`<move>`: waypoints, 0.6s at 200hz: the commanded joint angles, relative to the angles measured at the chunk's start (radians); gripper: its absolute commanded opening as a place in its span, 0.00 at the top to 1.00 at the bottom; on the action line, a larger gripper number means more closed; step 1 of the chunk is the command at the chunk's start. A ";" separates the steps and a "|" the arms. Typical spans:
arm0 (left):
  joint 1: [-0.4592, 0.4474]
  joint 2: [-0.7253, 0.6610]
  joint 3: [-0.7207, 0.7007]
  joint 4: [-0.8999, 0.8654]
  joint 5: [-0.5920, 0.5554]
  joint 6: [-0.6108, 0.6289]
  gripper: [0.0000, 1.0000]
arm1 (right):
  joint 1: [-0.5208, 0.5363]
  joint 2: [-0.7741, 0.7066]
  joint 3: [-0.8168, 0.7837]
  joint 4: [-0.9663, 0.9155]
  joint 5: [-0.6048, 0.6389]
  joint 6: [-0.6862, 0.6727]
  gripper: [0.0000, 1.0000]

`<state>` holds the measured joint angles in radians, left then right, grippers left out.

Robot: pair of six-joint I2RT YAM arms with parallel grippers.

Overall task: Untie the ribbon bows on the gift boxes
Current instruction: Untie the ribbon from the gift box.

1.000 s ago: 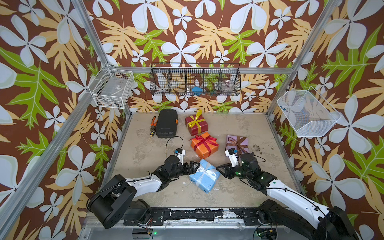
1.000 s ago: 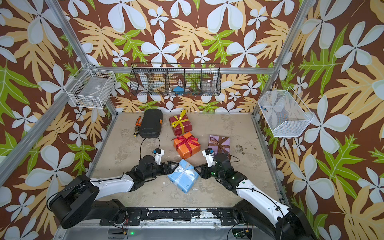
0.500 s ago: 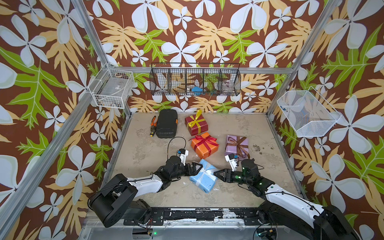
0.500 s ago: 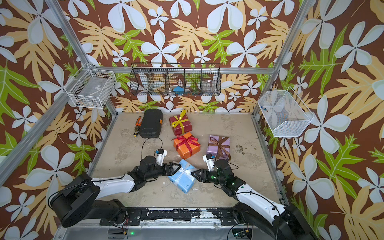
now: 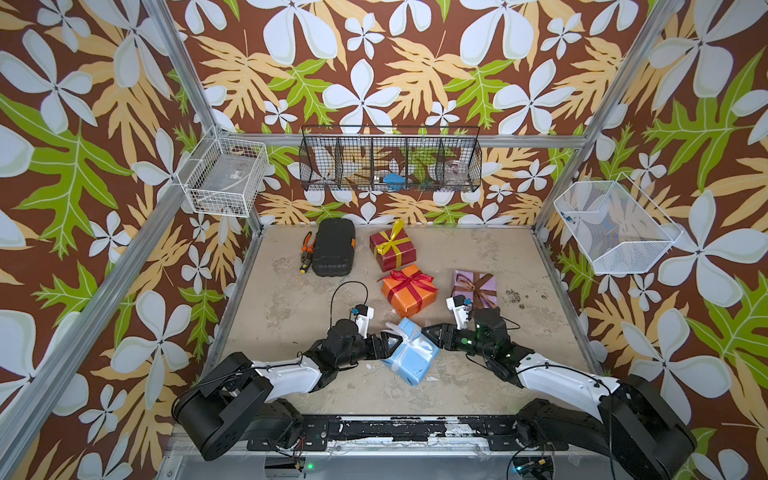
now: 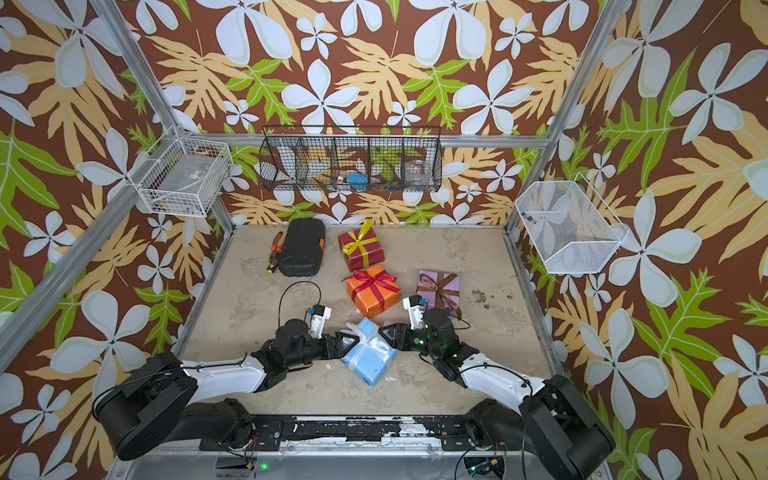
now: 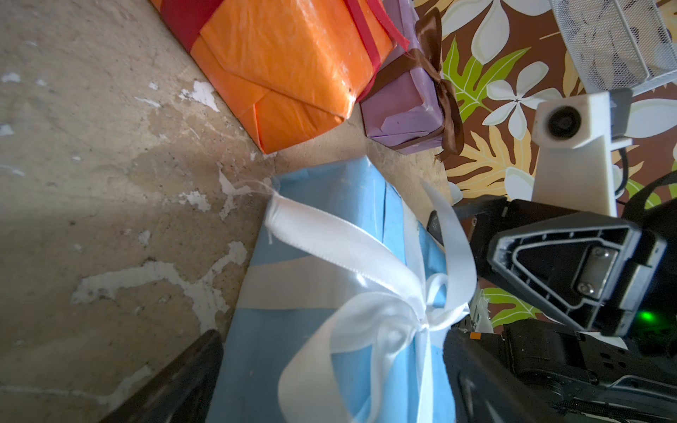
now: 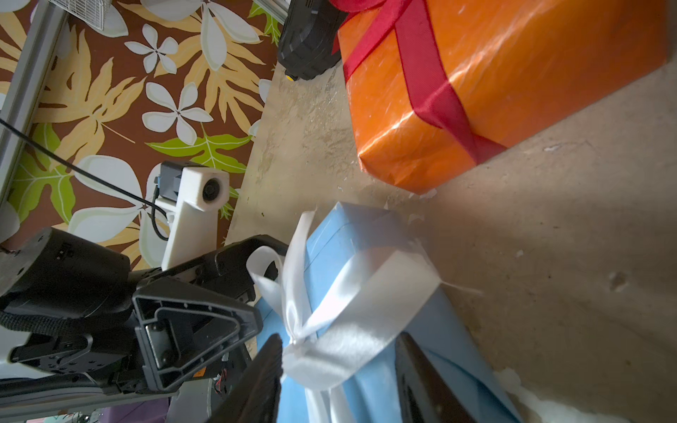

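Both claws crowd the light blue box (image 5: 409, 353) near the front, hiding parts of its sides. The left claw (image 5: 388, 344) stands wide apart at the box's left edge; the right claw (image 5: 432, 334) is partly apart around the white bow (image 7: 395, 311), not clearly clamped. Far left lies a black case (image 5: 333, 247). Four boxes in all: dark red (image 5: 392, 249), orange (image 5: 409, 289), lilac (image 5: 476, 286) beyond, bows tied.

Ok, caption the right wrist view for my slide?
Right claw open around the white ribbon bow on the light blue gift box.
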<state>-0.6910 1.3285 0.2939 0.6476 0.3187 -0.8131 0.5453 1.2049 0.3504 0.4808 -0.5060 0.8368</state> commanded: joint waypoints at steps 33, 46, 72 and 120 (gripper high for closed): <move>-0.001 -0.009 -0.009 0.035 -0.006 -0.002 0.03 | 0.008 0.058 0.028 0.107 -0.026 -0.004 0.50; -0.001 -0.010 -0.009 0.035 -0.010 -0.002 0.03 | 0.012 0.064 0.035 0.099 -0.019 -0.012 0.52; -0.001 -0.015 -0.013 0.035 -0.025 -0.005 0.03 | 0.013 0.082 0.042 0.099 -0.015 -0.013 0.62; 0.045 -0.087 -0.034 0.032 -0.064 -0.039 0.00 | 0.013 0.067 0.022 0.109 -0.015 -0.012 1.00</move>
<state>-0.6823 1.2736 0.2623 0.6689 0.2855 -0.8356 0.5568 1.2846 0.3817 0.5556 -0.5201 0.8299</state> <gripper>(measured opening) 0.994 0.059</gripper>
